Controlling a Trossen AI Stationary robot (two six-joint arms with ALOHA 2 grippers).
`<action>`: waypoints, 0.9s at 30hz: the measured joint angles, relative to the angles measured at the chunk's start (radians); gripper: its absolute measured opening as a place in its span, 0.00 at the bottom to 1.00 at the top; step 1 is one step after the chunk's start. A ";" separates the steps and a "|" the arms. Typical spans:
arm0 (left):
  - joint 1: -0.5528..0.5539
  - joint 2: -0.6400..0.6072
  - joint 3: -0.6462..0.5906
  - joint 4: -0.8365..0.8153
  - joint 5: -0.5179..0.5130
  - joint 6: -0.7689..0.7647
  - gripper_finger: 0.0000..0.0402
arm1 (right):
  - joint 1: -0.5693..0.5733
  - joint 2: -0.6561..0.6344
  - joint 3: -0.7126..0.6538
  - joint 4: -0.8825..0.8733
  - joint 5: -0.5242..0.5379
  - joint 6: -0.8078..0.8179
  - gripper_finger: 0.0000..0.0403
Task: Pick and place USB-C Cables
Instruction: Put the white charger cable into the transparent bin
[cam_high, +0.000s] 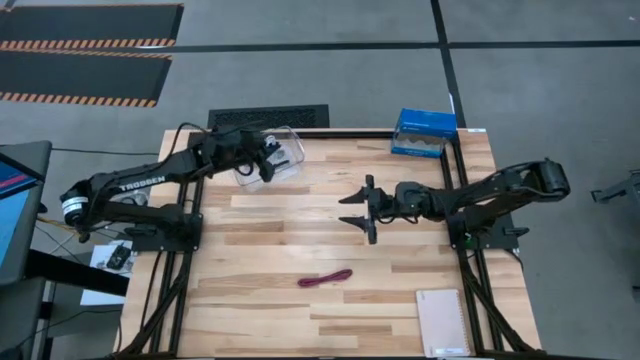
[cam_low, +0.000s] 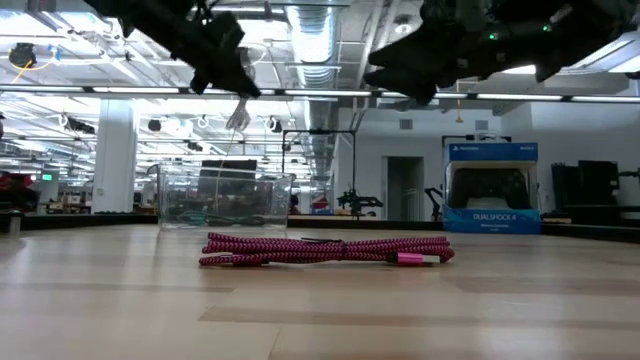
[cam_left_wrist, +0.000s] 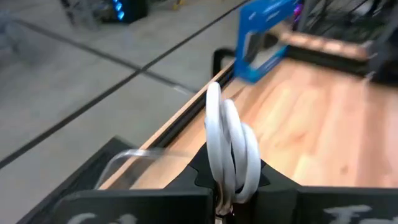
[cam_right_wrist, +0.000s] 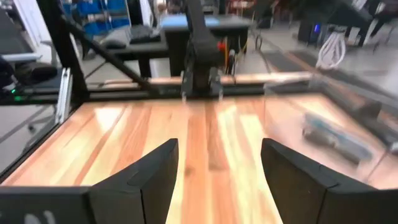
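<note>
Maroon cable (cam_high: 325, 278): braided, pink-dark red, folded in long flat bundle, lies on table (cam_high: 300, 320) toward front, well apart from both arms. White cable (cam_left_wrist: 230, 149): looped bundle, pinched in closed left gripper (cam_high: 262, 156), held above clear bin (cam_high: 290, 145) at table's far left part. Right gripper (cam_high: 366, 208): jaws wide open, empty, arm stretched high over table middle, pointing toward left side.

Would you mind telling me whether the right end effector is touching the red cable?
Apart. The high view shows the right end effector open over bare wood, well away from the red cable.
</note>
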 joint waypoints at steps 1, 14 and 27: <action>0.016 0.006 0.000 -0.016 0.000 0.003 0.00 | 0.002 -0.011 0.000 -0.028 0.000 0.012 0.63; 0.159 0.138 0.000 -0.059 0.041 0.035 0.00 | 0.011 -0.028 0.000 -0.119 0.001 0.059 0.63; 0.216 0.342 0.015 -0.088 0.032 0.112 0.00 | 0.011 -0.028 0.000 -0.177 0.001 0.094 0.63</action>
